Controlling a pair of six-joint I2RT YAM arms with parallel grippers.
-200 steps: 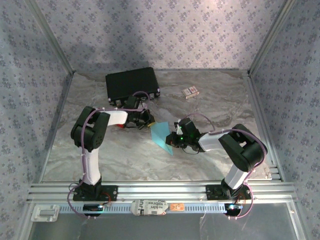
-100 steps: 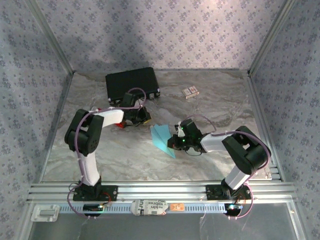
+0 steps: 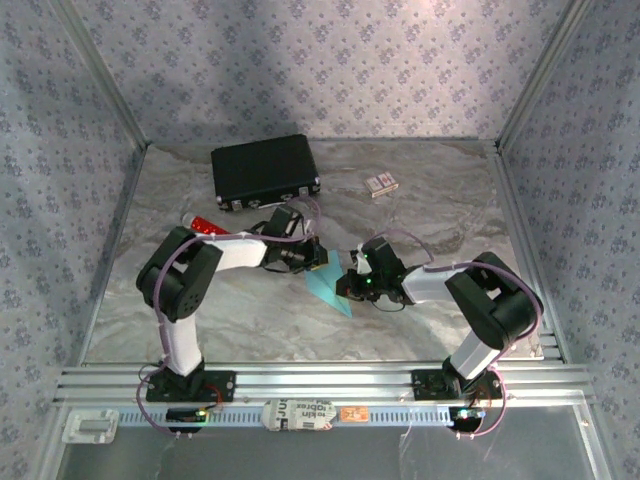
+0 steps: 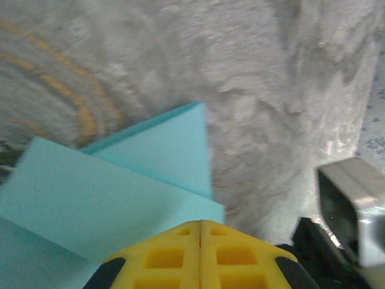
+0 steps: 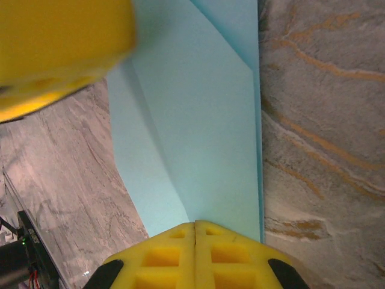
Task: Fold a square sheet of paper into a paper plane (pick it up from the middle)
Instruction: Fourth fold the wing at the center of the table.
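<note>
Where left claw [image 4: 200, 232] and right claw [image 5: 195, 233] converge lies one paper plane [image 5: 198, 120].

Overhead view, even light, a bit dim and soft, brighter wash on the back wall [image 3: 330, 60], arms [image 3: 185, 270] casting only faint shadows on the marble table [image 3: 250, 320]. Left wrist view is smeared, table veins blurred into streaks, the blue paper [image 4: 108, 198] glowing bright. Right wrist view crisper on the paper creases, top-left corner a yellow out-of-focus smear
</note>
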